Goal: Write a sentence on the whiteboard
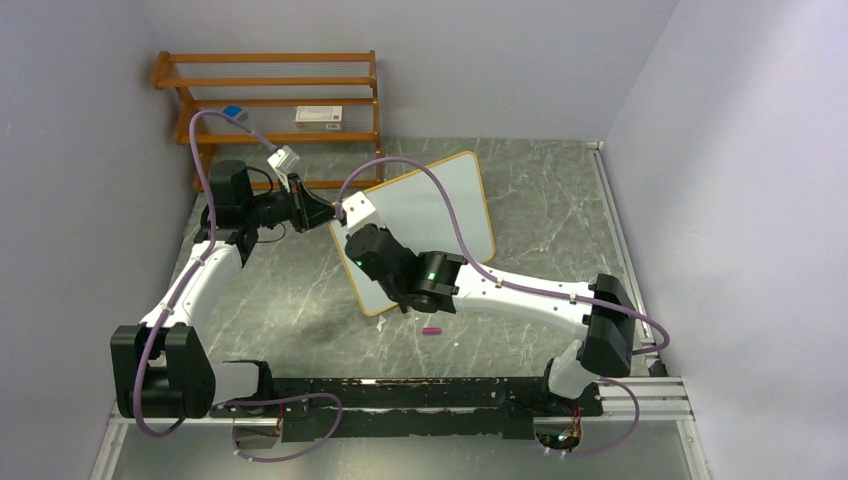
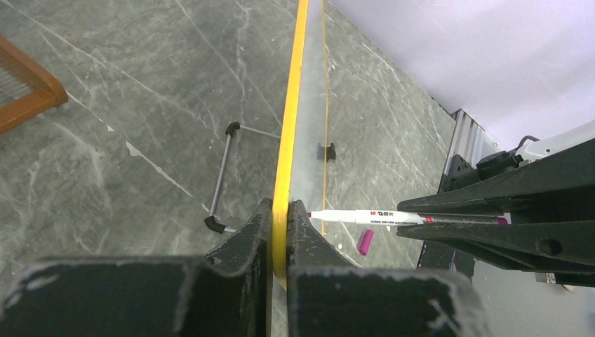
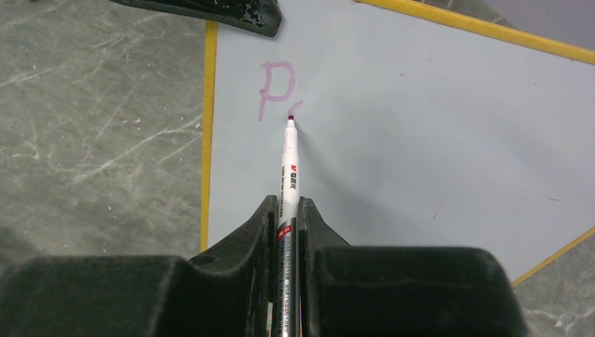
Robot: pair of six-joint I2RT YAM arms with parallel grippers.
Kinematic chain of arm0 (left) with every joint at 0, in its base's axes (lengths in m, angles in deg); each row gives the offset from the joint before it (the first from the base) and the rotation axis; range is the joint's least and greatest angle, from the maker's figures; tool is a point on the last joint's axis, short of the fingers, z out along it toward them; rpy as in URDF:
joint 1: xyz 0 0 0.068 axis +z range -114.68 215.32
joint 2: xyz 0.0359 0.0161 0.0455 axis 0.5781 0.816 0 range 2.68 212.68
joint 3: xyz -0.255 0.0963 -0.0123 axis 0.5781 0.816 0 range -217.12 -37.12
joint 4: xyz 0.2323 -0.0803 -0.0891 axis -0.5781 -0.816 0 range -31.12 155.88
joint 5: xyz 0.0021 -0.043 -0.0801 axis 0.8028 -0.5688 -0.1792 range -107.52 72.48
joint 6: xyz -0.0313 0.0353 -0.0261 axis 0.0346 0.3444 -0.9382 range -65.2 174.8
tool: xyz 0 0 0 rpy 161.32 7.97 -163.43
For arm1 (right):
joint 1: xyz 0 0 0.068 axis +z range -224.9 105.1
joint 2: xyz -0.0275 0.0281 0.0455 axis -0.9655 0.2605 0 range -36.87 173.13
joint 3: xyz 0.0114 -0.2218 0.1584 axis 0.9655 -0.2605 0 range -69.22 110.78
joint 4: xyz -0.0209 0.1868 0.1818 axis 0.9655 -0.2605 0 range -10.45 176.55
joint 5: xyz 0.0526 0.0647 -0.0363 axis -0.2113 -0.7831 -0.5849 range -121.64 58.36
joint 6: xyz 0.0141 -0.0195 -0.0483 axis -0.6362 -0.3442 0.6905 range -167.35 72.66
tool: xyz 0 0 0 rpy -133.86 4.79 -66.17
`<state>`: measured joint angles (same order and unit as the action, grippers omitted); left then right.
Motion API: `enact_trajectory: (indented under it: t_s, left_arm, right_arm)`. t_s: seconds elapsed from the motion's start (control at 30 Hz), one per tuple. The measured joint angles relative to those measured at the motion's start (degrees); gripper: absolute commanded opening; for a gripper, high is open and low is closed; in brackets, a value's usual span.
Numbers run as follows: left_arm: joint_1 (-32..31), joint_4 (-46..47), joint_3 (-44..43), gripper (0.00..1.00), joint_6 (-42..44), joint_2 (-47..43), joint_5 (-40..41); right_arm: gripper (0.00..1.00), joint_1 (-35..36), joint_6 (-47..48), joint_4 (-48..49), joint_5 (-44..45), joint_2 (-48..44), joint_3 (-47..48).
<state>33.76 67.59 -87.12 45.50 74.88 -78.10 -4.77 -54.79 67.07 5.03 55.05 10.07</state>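
Note:
The whiteboard [image 1: 440, 205] stands tilted on the floor, its yellowish frame edge-on [image 2: 285, 154] in the left wrist view. My left gripper [image 2: 280, 219] is shut on that frame at the board's upper left corner. My right gripper [image 3: 286, 210] is shut on a white marker [image 3: 289, 165], whose purple tip touches the board face [image 3: 421, 126]. Of the sentence [image 3: 276, 88] only a purple "P" and a short stroke at the tip show. The marker [image 2: 365, 217] also reaches across to the board in the left wrist view. One left finger [image 3: 210, 10] shows above the "P".
A wooden shelf rack [image 1: 270, 100] stands at the back left with a small box [image 1: 321, 116] on it. The purple marker cap [image 1: 432, 330] lies on the floor near the board's lower corner. The board's grey wire stand [image 2: 223, 175] sticks out behind it. Walls close in on both sides.

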Motion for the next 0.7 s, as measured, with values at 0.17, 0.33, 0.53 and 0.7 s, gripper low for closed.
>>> enact_trajectory:
  t_s: [0.17,0.33,0.53,0.7]
  left_arm:
    - [0.0,0.0,0.0,0.05,0.02,0.0,0.0]
    - [0.0,0.0,0.0,0.05,0.04,0.0,0.0]
    - [0.0,0.0,0.0,0.05,0.11,0.0,0.02]
    - [0.0,0.0,0.0,0.05,0.11,0.0,0.04]
  right_arm:
    - [0.0,0.0,-0.31,-1.27,0.07,0.0,-0.02]
    - [0.0,0.0,-0.35,-1.84,0.79,0.0,-0.13]
    - [0.0,0.07,-0.42,-1.79,2.43,0.0,-0.24]
    - [0.0,0.07,-0.35,-1.33,3.45,0.0,-0.5]
